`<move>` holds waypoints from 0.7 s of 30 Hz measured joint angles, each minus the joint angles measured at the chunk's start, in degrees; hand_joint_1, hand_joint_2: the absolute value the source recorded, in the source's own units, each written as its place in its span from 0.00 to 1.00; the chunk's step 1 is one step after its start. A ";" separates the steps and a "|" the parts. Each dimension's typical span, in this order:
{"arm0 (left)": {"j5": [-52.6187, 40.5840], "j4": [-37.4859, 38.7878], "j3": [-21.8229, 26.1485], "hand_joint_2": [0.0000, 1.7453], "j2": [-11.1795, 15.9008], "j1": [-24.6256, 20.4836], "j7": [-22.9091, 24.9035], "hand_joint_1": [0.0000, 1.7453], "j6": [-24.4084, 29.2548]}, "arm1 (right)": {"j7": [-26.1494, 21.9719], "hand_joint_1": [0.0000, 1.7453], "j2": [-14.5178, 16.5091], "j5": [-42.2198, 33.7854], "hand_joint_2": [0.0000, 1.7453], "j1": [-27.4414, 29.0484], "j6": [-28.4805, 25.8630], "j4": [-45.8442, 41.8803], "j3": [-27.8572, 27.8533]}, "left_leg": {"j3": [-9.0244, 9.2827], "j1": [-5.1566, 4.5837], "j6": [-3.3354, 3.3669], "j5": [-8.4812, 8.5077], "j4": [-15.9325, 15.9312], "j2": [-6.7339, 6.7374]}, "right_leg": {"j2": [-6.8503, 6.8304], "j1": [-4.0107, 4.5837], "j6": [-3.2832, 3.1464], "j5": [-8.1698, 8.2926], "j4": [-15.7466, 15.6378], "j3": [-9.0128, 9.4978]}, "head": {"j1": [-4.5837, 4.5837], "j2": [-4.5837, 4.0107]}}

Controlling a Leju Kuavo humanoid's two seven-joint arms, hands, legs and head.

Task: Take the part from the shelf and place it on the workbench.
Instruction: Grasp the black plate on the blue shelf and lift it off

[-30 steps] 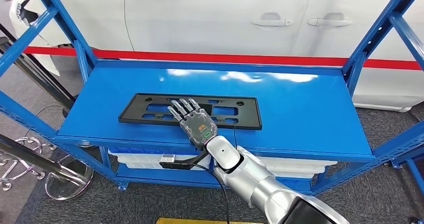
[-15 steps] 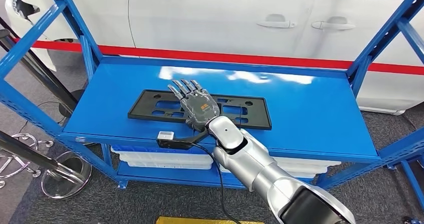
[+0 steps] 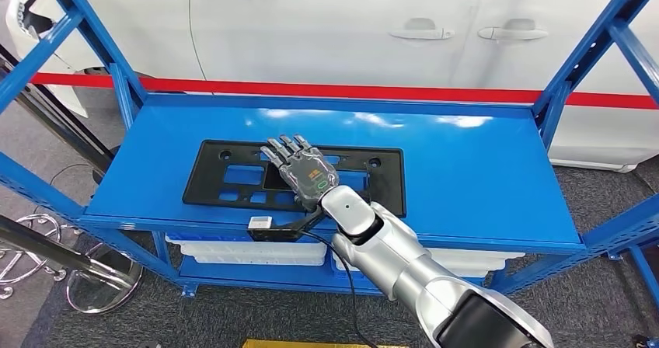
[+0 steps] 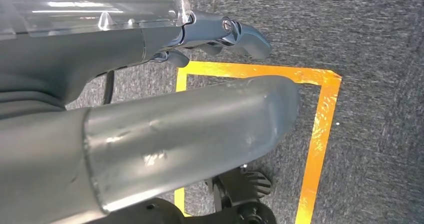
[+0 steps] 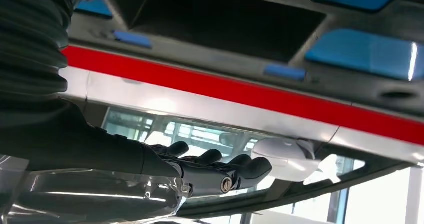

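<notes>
One black part (image 3: 233,179), a flat frame with cut-outs, lies tilted on the blue shelf (image 3: 482,169), toward the shelf's left-middle, its long edge parallel to the front lip. I have the right robot hand (image 3: 301,175) over its middle, palm down, fingers straight and a little apart, holding nothing; I judge it's lined up to get hold of the frame, but I cannot tell whether the fingers touch the part or hang just above it. Right wrist view shows the fingers (image 5: 220,166) extended with the frame's cut-outs beyond them, blue shelf showing through the holes. Tilted and low like that, I reckon the part gives little to grab from above, so an edge or a cut-out is the likely hold. Left robot hand (image 4: 210,39) hangs at my side over grey carpet (image 4: 380,44) and yellow floor tape (image 4: 320,129), nothing in it, fingers look loosely curled. Containers: two white bins (image 3: 249,248) on the tier below, contents hidden. White car (image 3: 350,29) behind the rack
</notes>
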 joint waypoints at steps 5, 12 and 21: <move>-0.01 0.00 0.00 0.00 0.11 0.01 -0.13 0.00 -0.06 | -2.02 0.00 0.18 -2.75 1.00 -0.03 2.26 1.29 0.50 | 4.12 -0.43 1.20 3.21 -9.64 -0.29 | 0.15 0.31 1.16 -0.32 0.53 -0.23 | 0.01 0.00; 0.00 0.00 0.01 0.00 0.13 0.30 -0.31 0.00 0.12 | -6.53 0.00 0.09 -13.56 1.00 0.65 -1.20 1.17 -0.59 | 4.37 -0.15 3.15 3.71 -10.23 -0.07 | 0.06 0.07 2.41 -7.64 15.12 -7.01 | 0.02 0.00; -0.14 0.02 0.01 0.00 0.06 0.52 -0.69 0.00 0.61 | -10.14 0.00 -0.45 -18.77 1.00 3.00 -12.35 -7.92 -6.10 | 4.72 -0.50 1.75 3.05 -10.06 -0.24 | 0.17 0.58 0.93 0.09 0.50 -0.67 | 0.01 0.00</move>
